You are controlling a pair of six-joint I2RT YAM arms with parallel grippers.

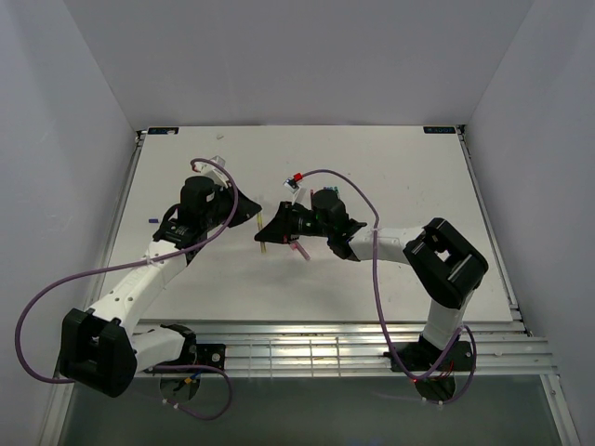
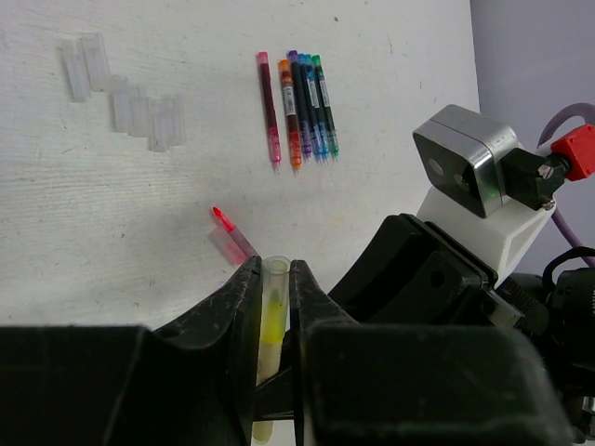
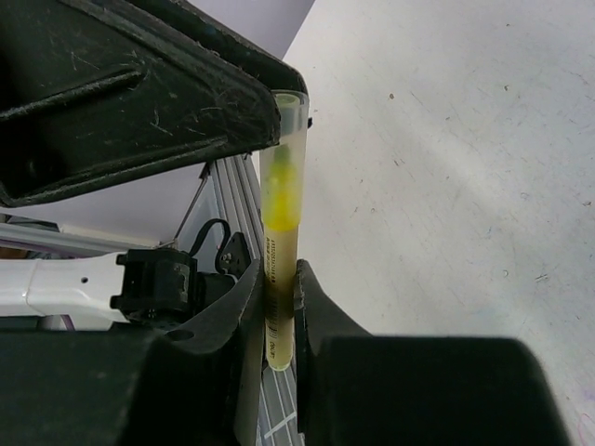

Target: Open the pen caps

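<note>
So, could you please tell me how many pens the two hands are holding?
1: the yellow pen, clamped in the left hand near one end and in the right hand near the other.

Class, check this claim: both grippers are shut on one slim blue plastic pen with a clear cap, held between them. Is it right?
One error: the pen is yellow, not blue. The right wrist view shows the slim yellow plastic pen with its clear cap. The left gripper and the right gripper are both shut on it.
</note>
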